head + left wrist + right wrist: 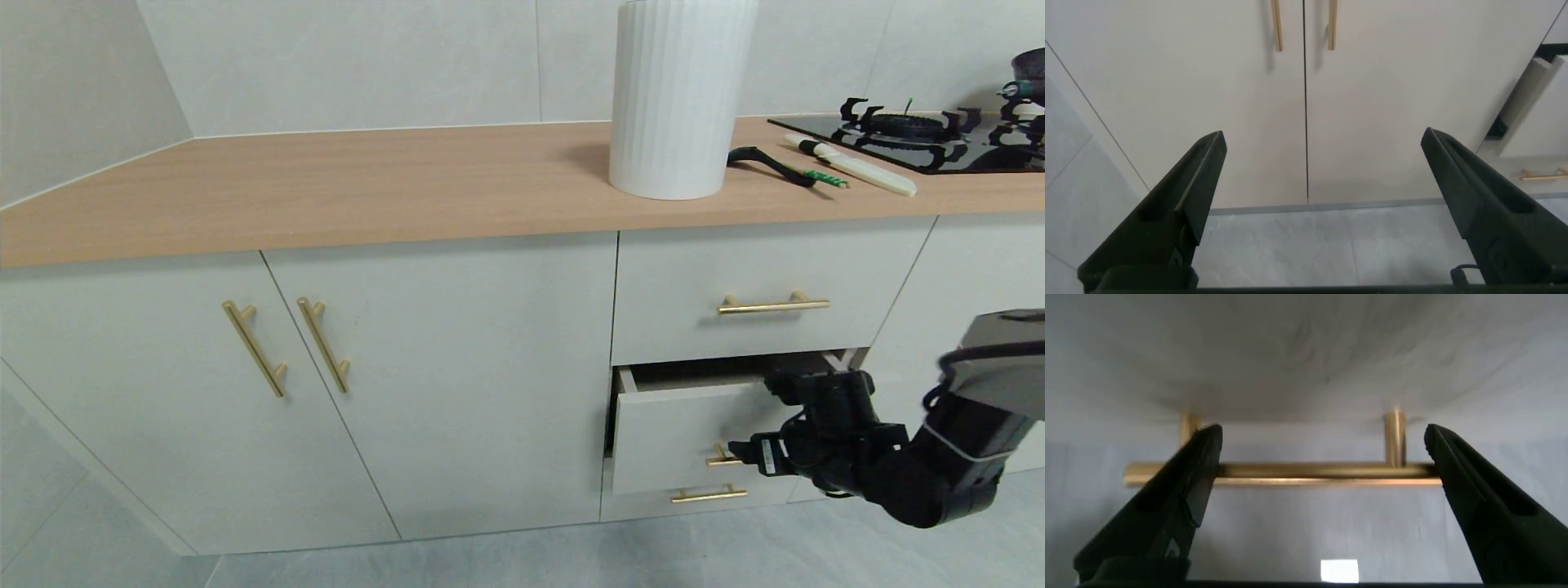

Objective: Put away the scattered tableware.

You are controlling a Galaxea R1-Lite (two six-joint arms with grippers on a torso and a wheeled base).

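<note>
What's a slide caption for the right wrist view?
Right gripper, open, faces the brass drawer handle, one finger near each end of the bar.

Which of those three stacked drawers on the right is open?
The middle drawer: its front juts out with a dark gap above it, while the top drawer and bottom drawer sit shut. The right gripper straddles its handle.
</note>
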